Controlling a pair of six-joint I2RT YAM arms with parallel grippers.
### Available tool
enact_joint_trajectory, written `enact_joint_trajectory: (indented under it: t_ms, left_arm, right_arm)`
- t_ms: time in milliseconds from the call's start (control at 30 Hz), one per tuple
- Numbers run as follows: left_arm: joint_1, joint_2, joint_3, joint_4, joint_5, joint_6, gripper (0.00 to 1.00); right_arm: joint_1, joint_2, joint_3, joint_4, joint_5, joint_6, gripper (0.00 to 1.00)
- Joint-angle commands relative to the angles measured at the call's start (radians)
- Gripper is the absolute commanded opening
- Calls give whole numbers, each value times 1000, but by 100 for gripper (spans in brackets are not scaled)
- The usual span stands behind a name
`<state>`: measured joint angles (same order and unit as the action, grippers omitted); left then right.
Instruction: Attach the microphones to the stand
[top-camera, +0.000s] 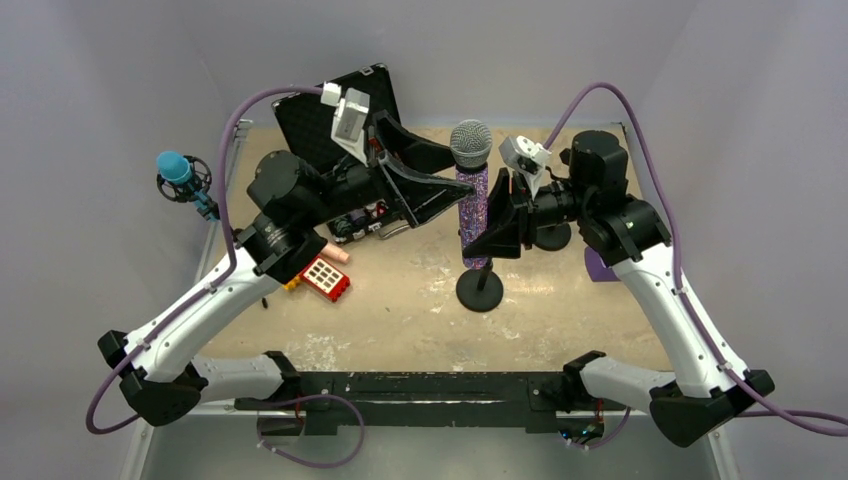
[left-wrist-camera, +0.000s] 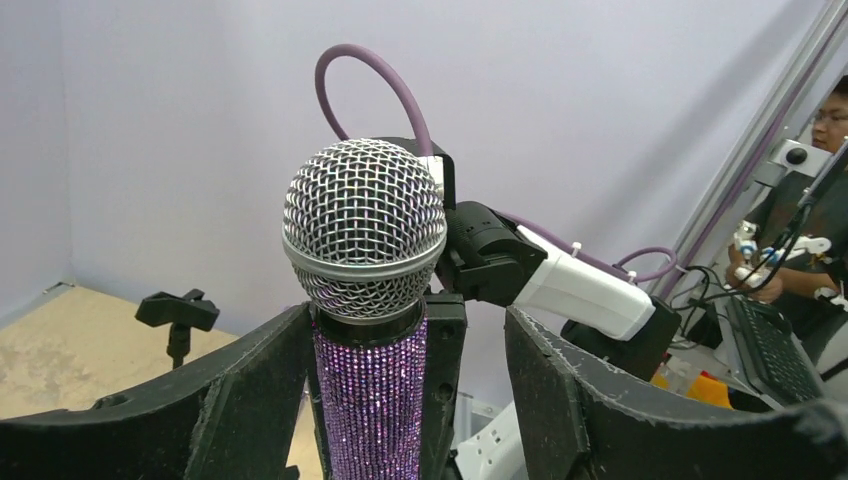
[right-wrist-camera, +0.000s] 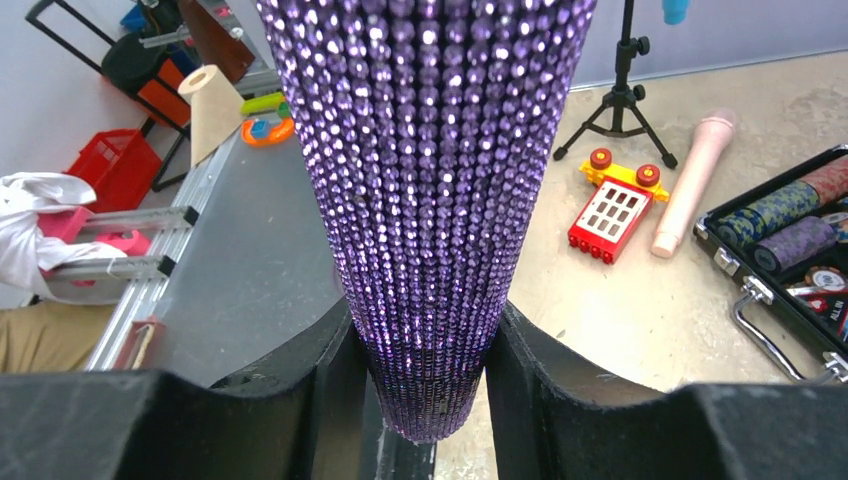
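Above the stand (top-camera: 480, 292), the right claw (right-wrist-camera: 425, 400) grips the purple microphone (top-camera: 470, 205); the left claw (left-wrist-camera: 410, 340) flanks it, open.

White-and-black twin arms trailing purple cables

The left arm (top-camera: 190, 320) and right arm (top-camera: 690, 320) share one build: glossy white link shells between bulky matte-black joint housings, with angular black base blocks at either end of a black mounting rail (top-camera: 420, 385). A thick purple cable (top-camera: 240, 120) arcs clear of the left arm, and a matching purple cable (top-camera: 640, 120) runs along the right. Each wrist carries a white boxy camera mount (top-camera: 350, 112), the right one (top-camera: 525, 152) with a round lens. The left gripper (left-wrist-camera: 405, 315) and right gripper (right-wrist-camera: 425, 340) have broad, wedge-shaped black fingers (left-wrist-camera: 240, 390) with a grainy surface and pale scuffs along the edges.
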<state>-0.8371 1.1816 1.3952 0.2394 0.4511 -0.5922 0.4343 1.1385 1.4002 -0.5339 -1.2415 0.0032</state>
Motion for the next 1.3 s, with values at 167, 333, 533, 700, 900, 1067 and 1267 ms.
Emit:
enact_joint_trajectory:
  t_ms: [167, 333, 533, 700, 900, 1067, 1267]
  left_arm:
    - [1, 86, 123, -136, 113, -55, 73]
    - [-1, 113, 168, -205, 124, -19, 64]
    - [0, 115, 201, -285, 126, 59, 5]
    - [2, 37, 189, -400, 95, 198, 0]
    - [12, -103, 152, -634, 59, 399, 0]
    - [12, -186, 89, -783, -17, 550, 0]
    - [12, -221, -9, -757, -77, 644, 0]
  right_arm:
    - [16, -8, 33, -54, 29, -87, 0]
    - [20, -7, 35, -66, 40, -98, 0]
    - [23, 5, 39, -100, 45, -124, 0]
    - [19, -21, 94, -244, 118, -271, 77]
    - [-115, -75, 155, -435, 228, -542, 87]
    - [-287, -122, 40, -447, 178, -814, 89]
    - [-298, -148, -129, -291, 147, -857, 90]
